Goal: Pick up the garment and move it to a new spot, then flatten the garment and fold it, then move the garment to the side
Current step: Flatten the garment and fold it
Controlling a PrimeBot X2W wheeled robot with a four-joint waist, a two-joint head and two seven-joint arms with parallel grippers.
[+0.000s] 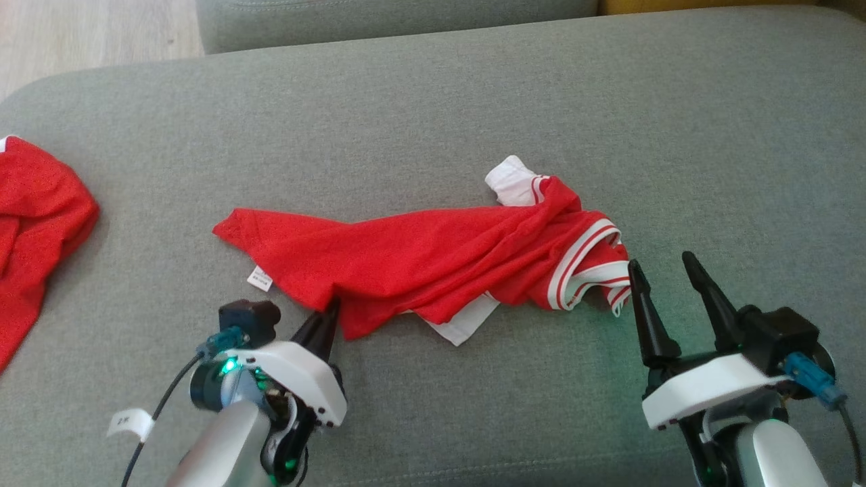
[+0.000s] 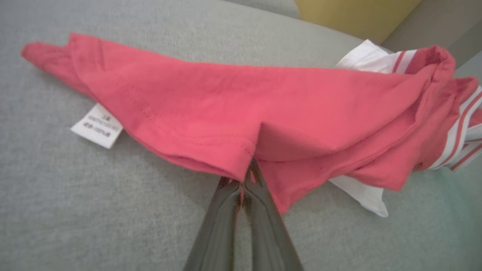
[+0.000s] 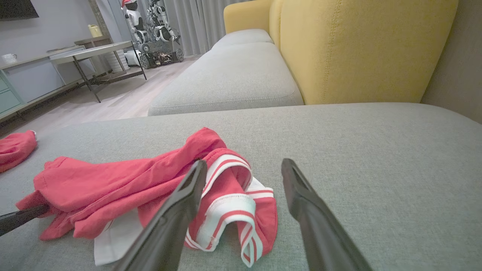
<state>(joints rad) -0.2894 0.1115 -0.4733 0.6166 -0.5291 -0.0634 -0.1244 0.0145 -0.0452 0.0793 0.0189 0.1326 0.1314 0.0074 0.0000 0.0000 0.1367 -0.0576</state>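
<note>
Found the garment (image 1: 433,257) bunched into a long red heap near the middle of the grey sofa cushion (image 1: 433,88), in front of both arms. Noted the left claw (image 1: 333,306) clenched on the near hem at the heap's lower edge, with red cloth pinched between its fingers and puckered around them in the left wrist view. Saw the right claw (image 1: 662,261) spread wide and empty, just beside the striped white-and-red trim (image 1: 585,260) at the heap's right end. Could not rule out contact between its inner finger and the cloth.

Judged the task already under way: grip taken, garment not yet lifted off the cushion, no new spot reached. Counted as left the carry, the flattening, the fold and the move aside. Judged no flattening done, given the twisted folds, the white panel (image 1: 467,325) poking out beneath and the care label (image 1: 260,278) lying exposed.

Read the long axis as running across the head view, left to right, nearly level. Placed the narrow pointed corner (image 1: 226,230) at the robot's left and the thick bunched end, with the trim and a white sleeve piece (image 1: 514,181), at its right. Spotted a second red cloth (image 1: 37,216) well apart, at the cushion's left edge.
</note>
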